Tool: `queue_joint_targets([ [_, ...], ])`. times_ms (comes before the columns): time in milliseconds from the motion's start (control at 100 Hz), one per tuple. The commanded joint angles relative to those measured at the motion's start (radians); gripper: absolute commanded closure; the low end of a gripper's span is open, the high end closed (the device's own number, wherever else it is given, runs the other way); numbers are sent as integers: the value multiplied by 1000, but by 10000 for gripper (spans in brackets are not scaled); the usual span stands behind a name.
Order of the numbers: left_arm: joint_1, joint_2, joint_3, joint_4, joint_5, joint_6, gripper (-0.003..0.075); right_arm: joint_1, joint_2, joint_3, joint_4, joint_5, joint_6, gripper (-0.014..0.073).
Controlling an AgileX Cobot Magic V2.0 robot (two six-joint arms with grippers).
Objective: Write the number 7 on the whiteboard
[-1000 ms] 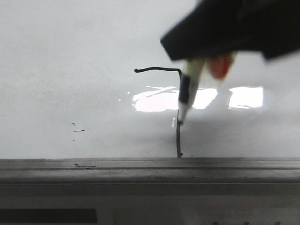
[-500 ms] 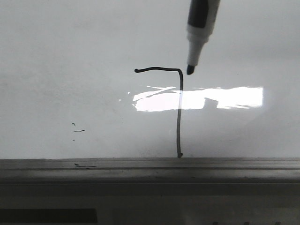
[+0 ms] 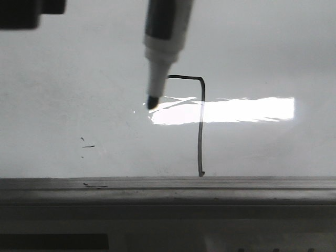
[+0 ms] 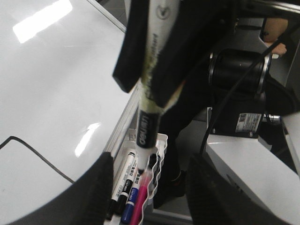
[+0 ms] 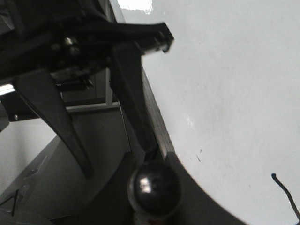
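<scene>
Rail point(image 3: 168, 185) nearest; just beyond it on the whiteboard point(image 3: 63, 79), the 7 point(image 3: 200, 126) looks complete, downstroke ending at rail; marker point(image 3: 160, 47) tip hangs left of the 7, right gripper point(image 4: 154, 56) clamped on it; left gripper point(image 5: 101, 93) spread, empty; remaining: likely only retreat.

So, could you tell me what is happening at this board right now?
A robot arm is holding a black-tipped marker in front of the whiteboard. The number 7 is drawn in thin black line, its downstroke reaching almost to the grey edge rail. In the front view the marker covers the left end of the top stroke.
</scene>
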Motion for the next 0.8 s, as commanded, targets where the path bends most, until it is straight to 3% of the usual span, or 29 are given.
queue_joint_targets([
  [0, -3, 30, -56, -104, 9, 20, 384, 12, 4, -35, -1, -103, -11, 640],
  [180, -3, 78, -75, -163, 87, 99, 384, 39, 49, -35, 4, -112, -11, 640],
  [390, -3, 100, -75, -164, 111, 100, 405, 43, 62, -35, 2, -145, -11, 640],
  [500, -3, 99, -75, -164, 111, 100, 493, 43, 62, -35, 2, -143, -11, 640],
  [670, -3, 99, -75, -164, 111, 100, 739, 43, 62, -35, 2, -154, -11, 640],
  [790, -3, 99, -75, -162, 111, 100, 741, 43, 62, -35, 2, -162, -11, 639],
])
